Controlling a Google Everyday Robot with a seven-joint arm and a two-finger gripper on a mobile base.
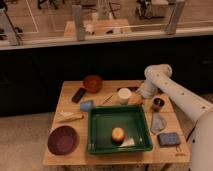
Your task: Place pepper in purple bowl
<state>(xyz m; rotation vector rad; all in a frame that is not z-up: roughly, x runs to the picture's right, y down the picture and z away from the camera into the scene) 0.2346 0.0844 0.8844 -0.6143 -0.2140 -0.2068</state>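
Purple-maroon and shallow, the purple bowl (62,140) sits on the bench (170,154) just left of the green tray (120,149), at its near end. Its low rim could let a dropped pepper skid out. Inside the tray lies a round orange-yellow fruit (118,134), an easy wrong target. Just beyond the tray's far right corner the tool (136,98) hangs low, jaws apart and clamped on nothing. The reddish sliver under it looks to be the pepper (134,101), though I cannot be sure. A white cup (124,95) and a small dark cup (158,104) flank that spot behind the tray, so a closing grasp may knock either. The carry must then cross the whole tray.
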